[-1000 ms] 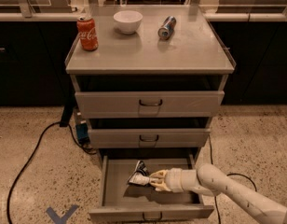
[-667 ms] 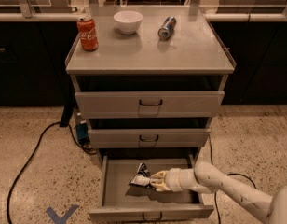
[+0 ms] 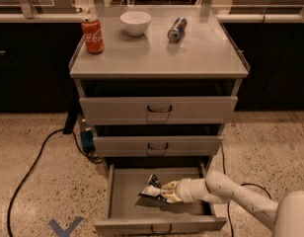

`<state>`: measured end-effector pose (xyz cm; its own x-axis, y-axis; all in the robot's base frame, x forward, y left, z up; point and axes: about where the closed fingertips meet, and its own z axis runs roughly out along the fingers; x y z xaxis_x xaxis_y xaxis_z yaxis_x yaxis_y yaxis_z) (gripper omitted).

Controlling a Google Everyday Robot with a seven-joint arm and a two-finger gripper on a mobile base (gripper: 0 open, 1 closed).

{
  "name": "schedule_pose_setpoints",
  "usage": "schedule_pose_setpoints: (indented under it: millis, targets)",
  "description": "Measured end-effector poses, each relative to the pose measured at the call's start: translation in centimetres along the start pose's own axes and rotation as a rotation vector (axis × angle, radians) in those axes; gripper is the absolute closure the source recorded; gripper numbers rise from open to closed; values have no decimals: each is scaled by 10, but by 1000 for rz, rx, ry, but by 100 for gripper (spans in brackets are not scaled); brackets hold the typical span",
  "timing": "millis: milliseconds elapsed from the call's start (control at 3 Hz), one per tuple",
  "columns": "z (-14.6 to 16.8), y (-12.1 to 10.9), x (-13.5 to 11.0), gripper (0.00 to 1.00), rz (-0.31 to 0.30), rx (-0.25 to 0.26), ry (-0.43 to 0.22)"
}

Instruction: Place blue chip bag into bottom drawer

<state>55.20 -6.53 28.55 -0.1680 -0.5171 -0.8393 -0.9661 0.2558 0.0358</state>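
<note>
I count three drawers [image 3: 191, 110]. On the counter [image 3: 201, 53] I see one red can [image 3: 93, 35], one white bowl [image 3: 135, 22] and one silver-blue can [image 3: 176, 29] lying down. One blue chip bag [image 3: 151, 190] lies in the open bottom drawer [image 3: 125, 204]. My gripper [image 3: 168, 191] is clamped on the bag's right end. Both have hardly moved since a moment ago.
</note>
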Motion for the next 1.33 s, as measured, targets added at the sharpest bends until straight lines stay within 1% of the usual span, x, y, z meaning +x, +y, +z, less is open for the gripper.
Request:
schedule_pose_setpoints:
  millis: [333,667,1000,1333]
  targets:
    - [13,-5,8,100,9,-22,-16]
    - [31,-16,32,100,46,-32,-36]
    - [45,-30,60,100,105,-18,-31]
    - [55,-41,92,100,202,-4,-17]
